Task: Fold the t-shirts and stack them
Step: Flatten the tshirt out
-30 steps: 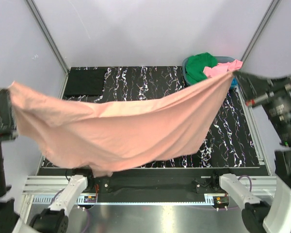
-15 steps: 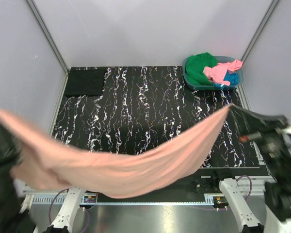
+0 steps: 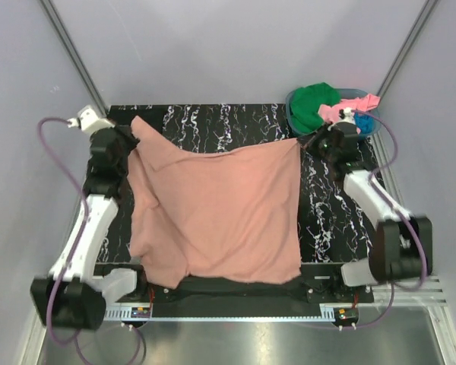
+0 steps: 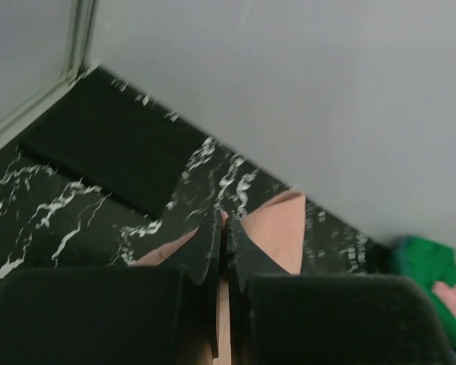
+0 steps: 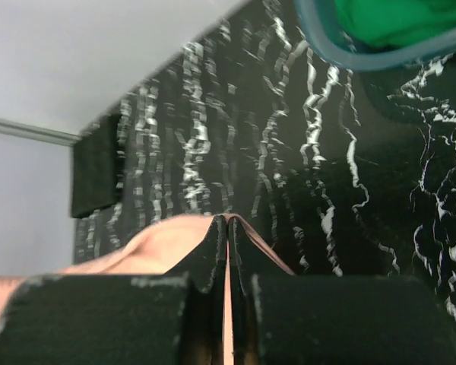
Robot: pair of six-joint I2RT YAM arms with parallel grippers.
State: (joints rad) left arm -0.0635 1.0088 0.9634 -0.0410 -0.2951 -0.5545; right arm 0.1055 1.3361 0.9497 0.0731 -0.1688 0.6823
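Note:
The large salmon-pink t-shirt (image 3: pixel 220 213) hangs spread in the air over the black marbled table (image 3: pixel 213 122), its near edge at the table's front. My left gripper (image 3: pixel 133 125) is shut on the shirt's far left corner (image 4: pixel 277 228). My right gripper (image 3: pixel 302 142) is shut on its far right corner (image 5: pixel 159 239). A black t-shirt (image 3: pixel 133 128) lies folded at the far left corner, also in the left wrist view (image 4: pixel 99 144). Green (image 3: pixel 313 103), bright pink (image 3: pixel 346 110) and blue (image 3: pixel 363 123) t-shirts sit in the teal basket (image 3: pixel 292 122) at the far right.
The basket's rim (image 5: pixel 349 53) with green cloth shows in the right wrist view. Metal frame posts (image 3: pixel 72 53) rise at the back corners. Grey walls enclose the table. The arms' bases stand at the near edge.
Both arms swung the shirt from the air in front of the table forward and down; it now hangs spread over the table, corners still held at the far side.

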